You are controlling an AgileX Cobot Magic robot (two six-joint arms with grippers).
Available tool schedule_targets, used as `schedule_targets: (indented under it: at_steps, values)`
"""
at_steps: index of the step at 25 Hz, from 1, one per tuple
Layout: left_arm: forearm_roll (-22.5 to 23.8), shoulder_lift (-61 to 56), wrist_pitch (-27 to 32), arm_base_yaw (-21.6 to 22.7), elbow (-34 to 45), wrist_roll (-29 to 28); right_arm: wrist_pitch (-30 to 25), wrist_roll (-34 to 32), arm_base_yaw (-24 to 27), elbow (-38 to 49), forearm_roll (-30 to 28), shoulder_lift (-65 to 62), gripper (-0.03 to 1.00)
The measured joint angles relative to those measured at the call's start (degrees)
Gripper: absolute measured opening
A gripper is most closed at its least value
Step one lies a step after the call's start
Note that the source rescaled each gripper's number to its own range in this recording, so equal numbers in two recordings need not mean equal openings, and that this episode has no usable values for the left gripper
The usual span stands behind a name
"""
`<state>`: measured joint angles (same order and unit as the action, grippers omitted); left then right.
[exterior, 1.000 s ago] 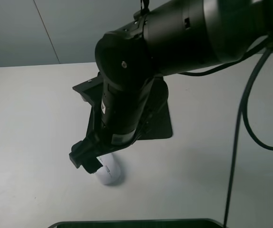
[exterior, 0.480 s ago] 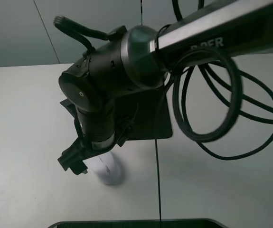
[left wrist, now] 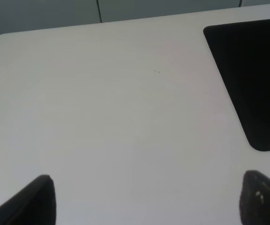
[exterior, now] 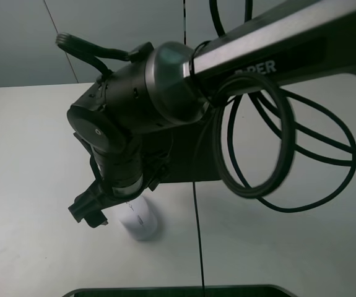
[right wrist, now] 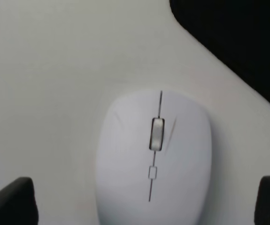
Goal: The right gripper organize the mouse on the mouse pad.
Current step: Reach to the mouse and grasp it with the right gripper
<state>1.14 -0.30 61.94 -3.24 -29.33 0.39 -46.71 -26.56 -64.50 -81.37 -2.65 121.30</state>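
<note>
The white mouse [exterior: 140, 221] lies on the white table just in front of the black mouse pad [exterior: 206, 162], off the pad. The pad is mostly hidden behind my right arm. My right gripper [exterior: 103, 213] hangs low over the mouse. In the right wrist view the mouse [right wrist: 153, 159] lies between the two open fingertips [right wrist: 10, 201], with wide gaps on both sides, and a corner of the pad [right wrist: 238, 42] lies beyond it. My left gripper [left wrist: 146, 201] is open and empty over bare table, with the pad [left wrist: 252, 75] off to one side.
The white table [exterior: 29, 154] extends left of the mouse. Loops of black cable [exterior: 283, 154] hang from the right arm over the table's right half. A dark edge [exterior: 178, 291] runs along the front of the exterior view.
My right arm has swung and the gripper has shifted a little left beside the mouse. The mouse has not moved.
</note>
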Motion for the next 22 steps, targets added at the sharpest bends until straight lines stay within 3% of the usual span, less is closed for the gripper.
schedule_targets:
  at_steps: [22]
  values:
    - [0.0,0.0,0.0,0.0,0.0,0.0,1.7,-1.2,0.0,-0.1,-1.4,4.2,1.00]
